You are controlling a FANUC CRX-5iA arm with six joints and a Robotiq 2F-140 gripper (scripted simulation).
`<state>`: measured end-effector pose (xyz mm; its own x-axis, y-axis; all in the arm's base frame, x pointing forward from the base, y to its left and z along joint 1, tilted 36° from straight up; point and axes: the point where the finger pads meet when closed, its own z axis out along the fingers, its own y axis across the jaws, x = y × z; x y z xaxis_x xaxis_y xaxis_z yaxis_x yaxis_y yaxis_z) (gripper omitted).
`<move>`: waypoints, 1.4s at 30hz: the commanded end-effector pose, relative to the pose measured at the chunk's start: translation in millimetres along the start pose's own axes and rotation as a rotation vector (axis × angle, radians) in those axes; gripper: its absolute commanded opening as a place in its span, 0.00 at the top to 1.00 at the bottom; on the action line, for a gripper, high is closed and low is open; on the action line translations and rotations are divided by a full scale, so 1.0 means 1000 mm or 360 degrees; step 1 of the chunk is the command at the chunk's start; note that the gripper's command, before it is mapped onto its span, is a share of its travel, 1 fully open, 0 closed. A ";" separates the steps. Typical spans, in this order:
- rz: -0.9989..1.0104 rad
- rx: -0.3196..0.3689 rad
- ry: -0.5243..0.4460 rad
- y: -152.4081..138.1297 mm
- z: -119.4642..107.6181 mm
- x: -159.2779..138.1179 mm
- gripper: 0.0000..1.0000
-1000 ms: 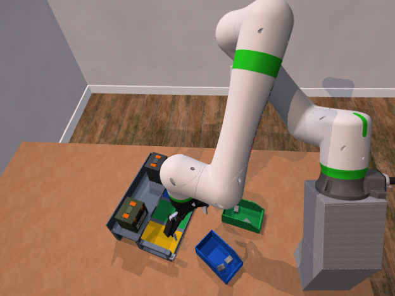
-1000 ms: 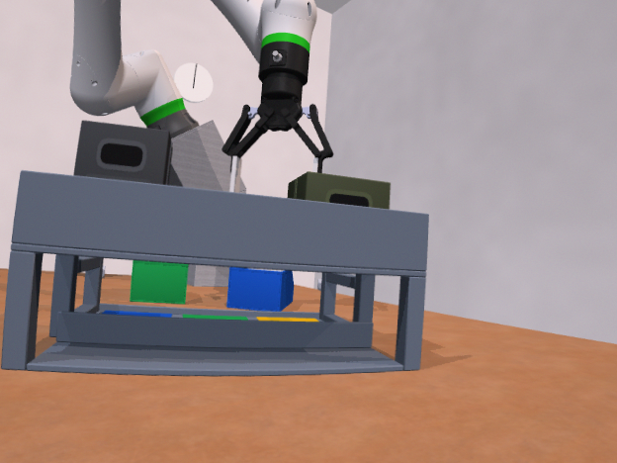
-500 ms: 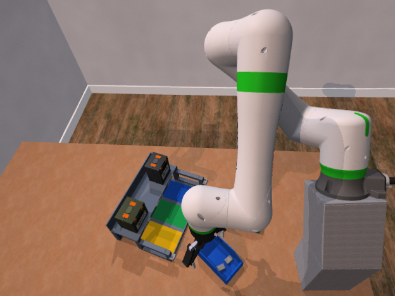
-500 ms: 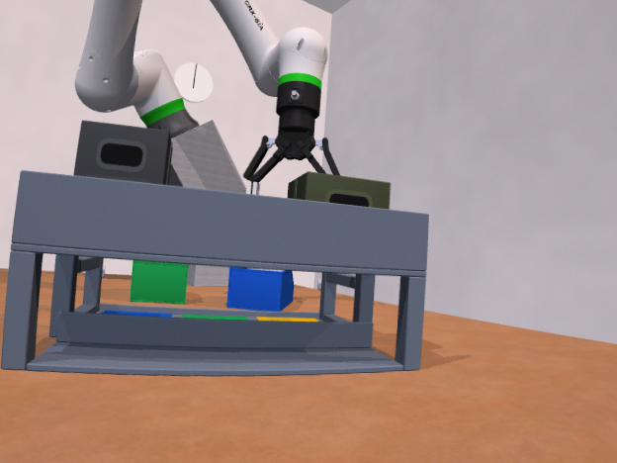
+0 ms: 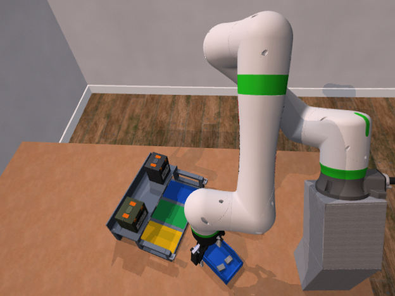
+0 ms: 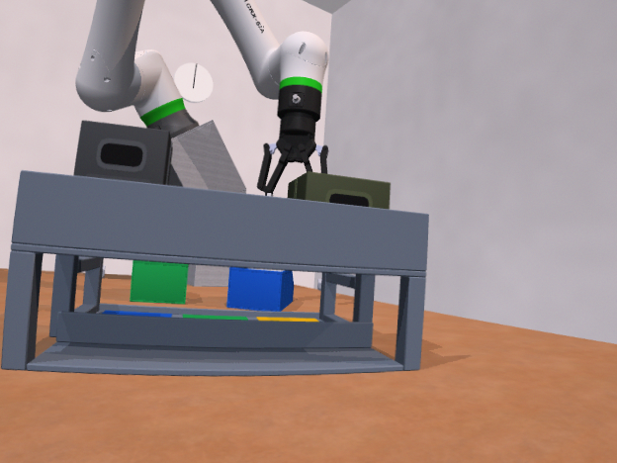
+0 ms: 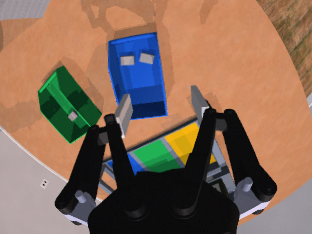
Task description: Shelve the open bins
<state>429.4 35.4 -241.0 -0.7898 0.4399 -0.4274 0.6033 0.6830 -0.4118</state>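
The blue bin [image 5: 222, 262] stands on the table in front of the shelf [image 5: 154, 207], with two grey parts in it. It also shows in the wrist view [image 7: 139, 74] and under the shelf's top board in the exterior view [image 6: 258, 288]. The green bin [image 7: 69, 105] stands on the table to its side with two parts; the arm hides it in the top view. My gripper [image 5: 197, 259] points down over the blue bin's end nearest the shelf. Its fingers stand partly apart with nothing between them. The shelf's places are marked blue [image 5: 179, 190], green [image 5: 169, 213] and yellow [image 5: 162, 234].
A black box [image 5: 157, 167] and an olive box [image 5: 131, 214] stand on the shelf's top board. The arm's grey pedestal [image 5: 342, 240] stands at the table's right. My forearm hangs low over the table in front of the shelf.
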 end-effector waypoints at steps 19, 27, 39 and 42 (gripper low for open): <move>0.0000 -0.0001 0.0000 0.000 0.000 0.000 1.00; 0.0000 -0.0001 0.0000 0.000 0.000 0.000 1.00; 0.0000 -0.0001 0.0000 0.000 0.000 0.000 0.85; 0.0000 -0.0001 0.0000 0.000 0.000 0.000 0.85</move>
<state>429.4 35.4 -241.0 -0.7898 0.4399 -0.4274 0.6033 0.6830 -0.4118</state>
